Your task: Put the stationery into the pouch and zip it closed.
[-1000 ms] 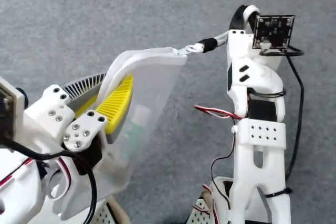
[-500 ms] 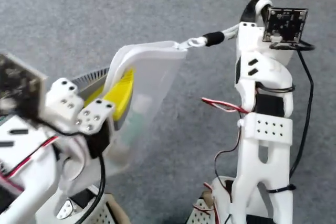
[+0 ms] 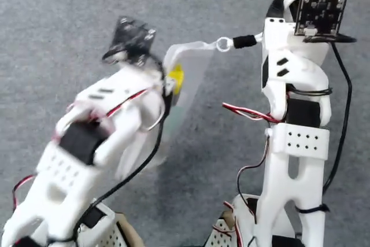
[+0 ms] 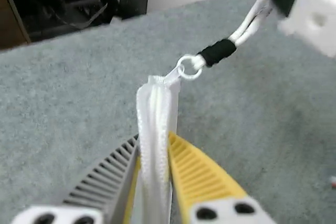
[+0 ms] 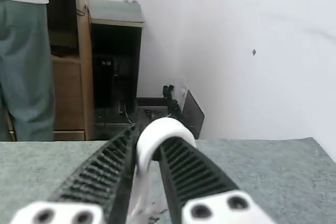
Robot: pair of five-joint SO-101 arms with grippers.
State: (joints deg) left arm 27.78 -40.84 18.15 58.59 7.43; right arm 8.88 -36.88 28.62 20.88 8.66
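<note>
The clear pouch [image 3: 193, 67] is held edge-on over the table between the two arms. The left hand [image 4: 154, 142] is pressed together on the pouch's zipper edge, one finger on each side. The right hand [image 5: 148, 136] pinches the white pull cord [image 5: 163, 127], which leads to the ring [image 4: 186, 68] at the pouch's corner. Since the earlier frames, the left arm has swung up toward the table centre and the pouch shows narrower. The table [image 3: 69, 21] is grey felt. A white wall [image 5: 252, 51] and a dark cabinet [image 5: 113, 72] stand behind.
</note>
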